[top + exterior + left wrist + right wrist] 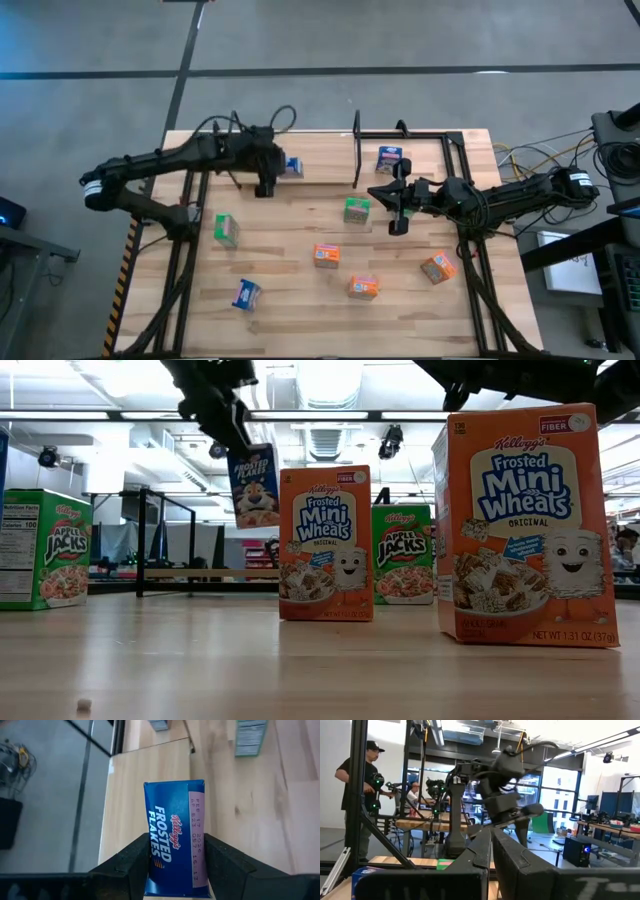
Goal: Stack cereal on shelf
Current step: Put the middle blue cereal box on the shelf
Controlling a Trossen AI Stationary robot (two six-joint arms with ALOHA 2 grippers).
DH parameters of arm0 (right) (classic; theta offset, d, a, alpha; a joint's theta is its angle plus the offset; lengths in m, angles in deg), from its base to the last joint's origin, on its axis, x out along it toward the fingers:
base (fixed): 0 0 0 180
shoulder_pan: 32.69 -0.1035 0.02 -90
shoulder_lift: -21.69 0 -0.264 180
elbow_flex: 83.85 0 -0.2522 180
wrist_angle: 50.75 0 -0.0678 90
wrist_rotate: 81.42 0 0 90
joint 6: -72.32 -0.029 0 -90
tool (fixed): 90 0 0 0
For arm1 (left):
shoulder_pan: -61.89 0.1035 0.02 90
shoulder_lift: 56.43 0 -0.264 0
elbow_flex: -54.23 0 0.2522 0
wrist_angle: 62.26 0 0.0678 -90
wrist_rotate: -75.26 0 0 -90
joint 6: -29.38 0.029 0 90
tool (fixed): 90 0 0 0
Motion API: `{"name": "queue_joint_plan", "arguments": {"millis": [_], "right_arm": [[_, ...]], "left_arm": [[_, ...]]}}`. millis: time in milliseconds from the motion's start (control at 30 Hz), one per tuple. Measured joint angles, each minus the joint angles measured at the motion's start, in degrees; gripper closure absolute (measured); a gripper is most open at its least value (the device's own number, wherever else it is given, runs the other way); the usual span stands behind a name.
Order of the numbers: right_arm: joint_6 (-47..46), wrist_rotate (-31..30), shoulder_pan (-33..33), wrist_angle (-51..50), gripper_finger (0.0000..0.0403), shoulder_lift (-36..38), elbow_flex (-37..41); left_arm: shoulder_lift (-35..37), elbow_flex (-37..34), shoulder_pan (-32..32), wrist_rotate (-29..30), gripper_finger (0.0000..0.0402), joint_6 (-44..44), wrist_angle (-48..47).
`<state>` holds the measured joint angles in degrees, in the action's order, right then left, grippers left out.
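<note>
Left wrist view: we have the left gripper [172, 865] clamped on a blue Frosted Flakes box [173, 837], lifted off the table [300, 290] near its far left edge, while the right gripper [397, 210] hangs pinched together beside a green box [357, 210] mid-table.

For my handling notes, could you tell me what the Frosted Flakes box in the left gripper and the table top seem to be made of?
Frosted Flakes box, clamped by the left gripper: apparently thin printed cardboard with a slight sheen, judging by its crisp folded edges and stamped date panel.

Table top: looks like light wood planks with a smooth, faintly glossy finish; parallel seams and grain show.
</note>
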<state>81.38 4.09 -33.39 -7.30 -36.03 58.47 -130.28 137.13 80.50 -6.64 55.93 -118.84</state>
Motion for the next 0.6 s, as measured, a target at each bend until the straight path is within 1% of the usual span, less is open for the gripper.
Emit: {"name": "queue_joint_plan", "arguments": {"millis": [133, 400, 600], "right_arm": [[0.1, 0.0, 0.0, 0.0, 0.0394, 0.0, 0.0], [0.2, 0.0, 0.0, 0.0, 0.0394, 0.0, 0.0], [0.2, 0.0, 0.0, 0.0, 0.0394, 0.0, 0.0]], "left_arm": [[0.0, -0.3, 4.7, -3.1, 0.0247, 0.1, 1.5], [0.0, -1.5, 10.0, -3.7, 0.0246, 1.8, 3.9], [-2.2, -3.4, 12.7, -4.0, 0.0232, 2.8, 5.6]]}}
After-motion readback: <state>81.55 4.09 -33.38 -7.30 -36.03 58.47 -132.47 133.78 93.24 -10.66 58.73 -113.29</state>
